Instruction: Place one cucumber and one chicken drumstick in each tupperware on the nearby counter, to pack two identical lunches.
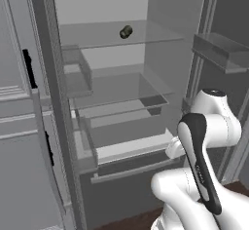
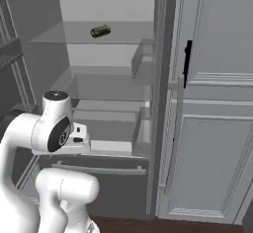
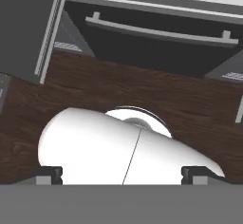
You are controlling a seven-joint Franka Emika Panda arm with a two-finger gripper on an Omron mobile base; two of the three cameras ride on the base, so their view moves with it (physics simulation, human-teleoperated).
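A dark green cucumber [image 1: 126, 31] lies on the upper glass shelf of the open fridge, and the right base view has the same cucumber [image 2: 100, 31] at the upper left. My arm is folded low in front of the fridge, well below that shelf. In the hand view my gripper [image 3: 123, 174] is open, with its two dark fingertips [image 3: 50, 174] far apart and nothing between them. It faces down at the dark wood floor in front of the fridge's bottom drawer. The chicken drumstick, the tupperware and the counter are out of view.
The fridge has glass shelves [image 1: 121, 90], a door bin [image 1: 221, 51] on the right and a bottom drawer with a bar handle [image 3: 161, 31]. A tall grey cabinet door [image 2: 212, 128] with a black handle stands right of the fridge. Dark wood floor [image 3: 199, 109] lies below.
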